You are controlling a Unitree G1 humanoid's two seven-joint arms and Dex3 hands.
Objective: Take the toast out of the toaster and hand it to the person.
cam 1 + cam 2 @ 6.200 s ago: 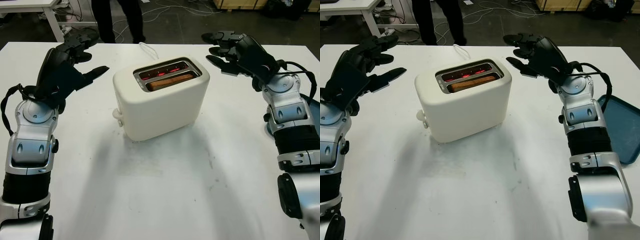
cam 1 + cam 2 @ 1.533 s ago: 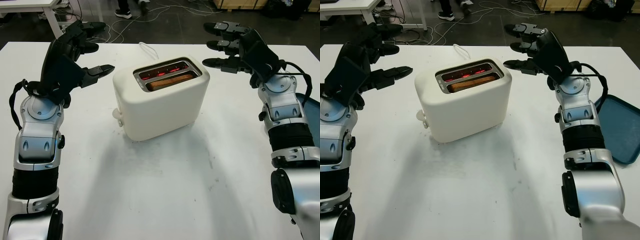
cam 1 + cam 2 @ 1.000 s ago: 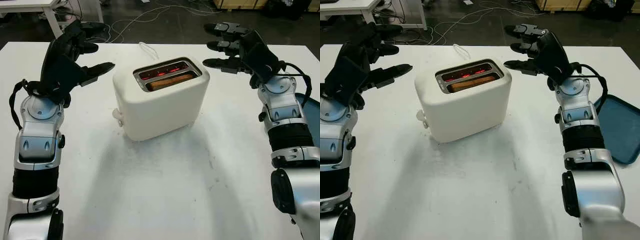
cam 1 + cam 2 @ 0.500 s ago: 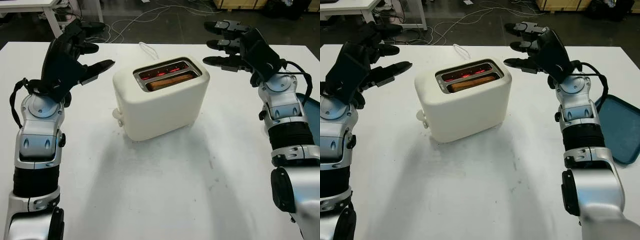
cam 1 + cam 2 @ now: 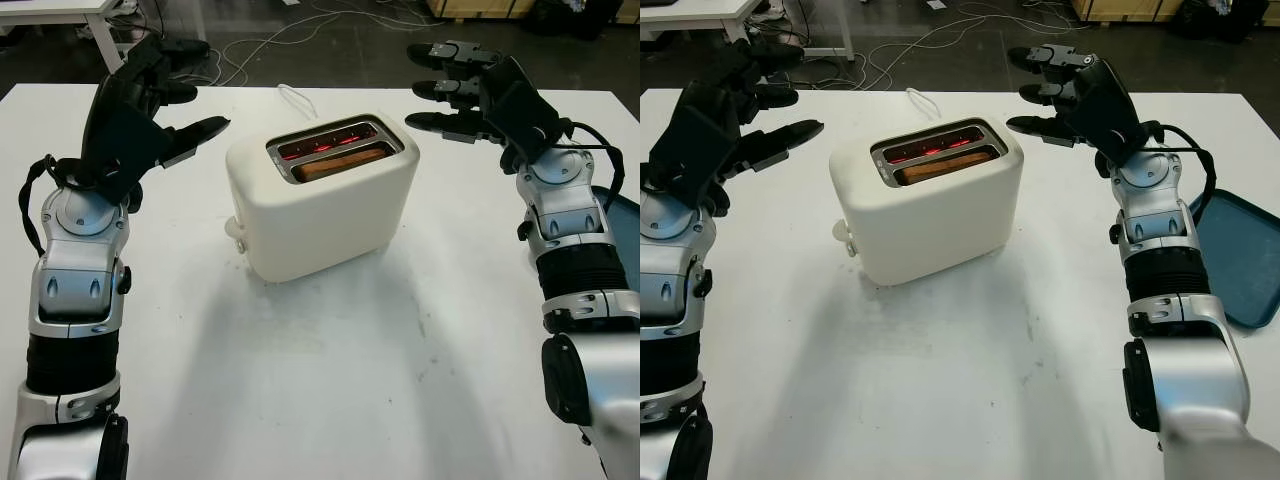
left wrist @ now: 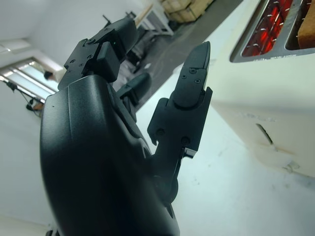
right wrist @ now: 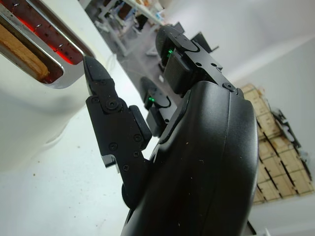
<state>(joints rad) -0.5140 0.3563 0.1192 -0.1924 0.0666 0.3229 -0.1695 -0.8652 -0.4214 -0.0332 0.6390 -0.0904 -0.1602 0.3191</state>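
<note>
One toaster (image 5: 322, 196), cream-white, stands at the middle of the white tabletop (image 5: 330, 380), its lever knob on the end facing the robot's left. Two slots on top: the farther one glows red inside; the nearer one holds one slice of toast (image 5: 338, 165), brown edge just showing at slot level, not yet lifted out. One white cord (image 5: 292, 96) runs from behind the toaster toward the far tabletop edge. Left hand (image 5: 135, 110): raised above the tabletop to the toaster's left, apart from it, fingers (image 6: 189, 86) open and holding nothing. Right hand (image 5: 1075, 95): raised to the toaster's right near its far corner, not touching, likewise open and unladen. One blue tray (image 5: 1240, 255) lies at the tabletop's right edge, beside the right forearm.
</note>
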